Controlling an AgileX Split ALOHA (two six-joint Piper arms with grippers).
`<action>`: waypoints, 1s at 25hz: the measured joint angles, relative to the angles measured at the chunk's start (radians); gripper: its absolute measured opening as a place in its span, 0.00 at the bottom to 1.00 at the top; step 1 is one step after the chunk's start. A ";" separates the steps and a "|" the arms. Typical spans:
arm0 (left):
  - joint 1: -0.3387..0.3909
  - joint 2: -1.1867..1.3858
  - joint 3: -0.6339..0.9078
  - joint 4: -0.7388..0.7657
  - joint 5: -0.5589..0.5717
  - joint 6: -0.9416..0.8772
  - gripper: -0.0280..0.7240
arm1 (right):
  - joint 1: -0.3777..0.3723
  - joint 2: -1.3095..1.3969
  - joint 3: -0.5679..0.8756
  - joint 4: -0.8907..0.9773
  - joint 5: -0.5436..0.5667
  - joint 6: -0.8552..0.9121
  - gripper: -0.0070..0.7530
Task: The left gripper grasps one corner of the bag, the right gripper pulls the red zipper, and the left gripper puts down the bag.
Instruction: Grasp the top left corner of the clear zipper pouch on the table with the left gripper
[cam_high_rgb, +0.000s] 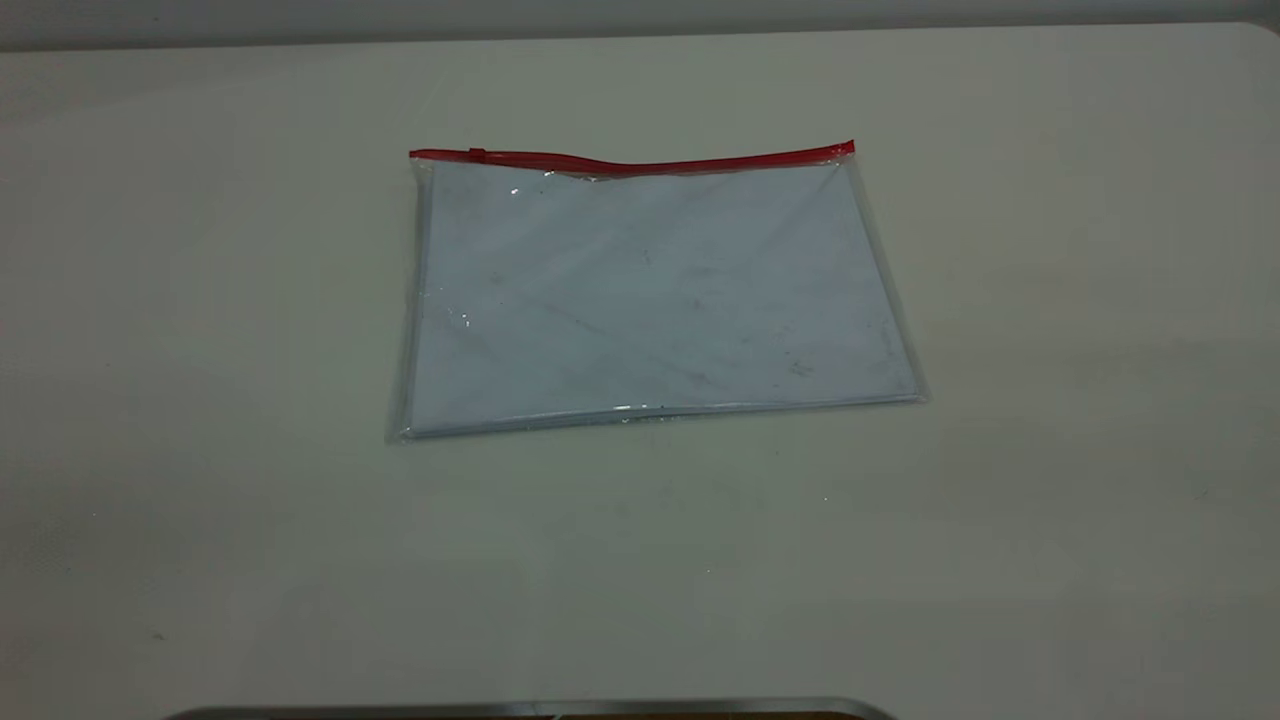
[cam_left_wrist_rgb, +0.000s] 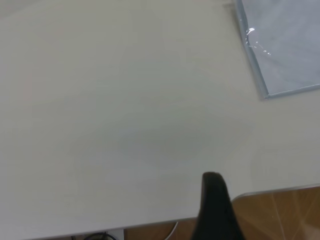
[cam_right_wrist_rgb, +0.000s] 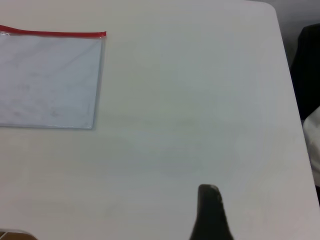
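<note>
Clear bag (cam_high_rgb: 650, 290) flat on white table (cam_high_rgb: 200, 500), pale sheets inside, red zipper (cam_high_rgb: 640, 163) along far edge. Left gripper (cam_left_wrist_rgb: 215, 205) and right gripper (cam_right_wrist_rgb: 211, 210) well apart from bag; jaw state impossible to tell.

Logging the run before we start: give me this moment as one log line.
stage: pre-grasp | bag: flat on table, untouched | red zipper: slider near left end | left gripper: clear of bag | right gripper: clear of bag

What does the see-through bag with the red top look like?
The bag is a flat, clear plastic pouch lying on the white table. Pale white-blue paper shows through it. A thin red zipper runs along its far long edge, with the small slider near the left end. The plastic looks slightly wrinkled and shiny. No claw touches it.
</note>
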 joint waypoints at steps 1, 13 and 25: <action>0.000 0.000 0.000 0.000 0.000 -0.001 0.82 | 0.000 0.000 0.000 0.000 0.000 0.000 0.77; 0.000 0.396 -0.180 0.005 -0.106 -0.095 0.82 | 0.000 0.160 -0.129 0.026 -0.009 0.007 0.77; 0.000 1.114 -0.338 -0.248 -0.479 0.057 0.82 | 0.000 0.481 -0.201 0.057 -0.113 0.007 0.77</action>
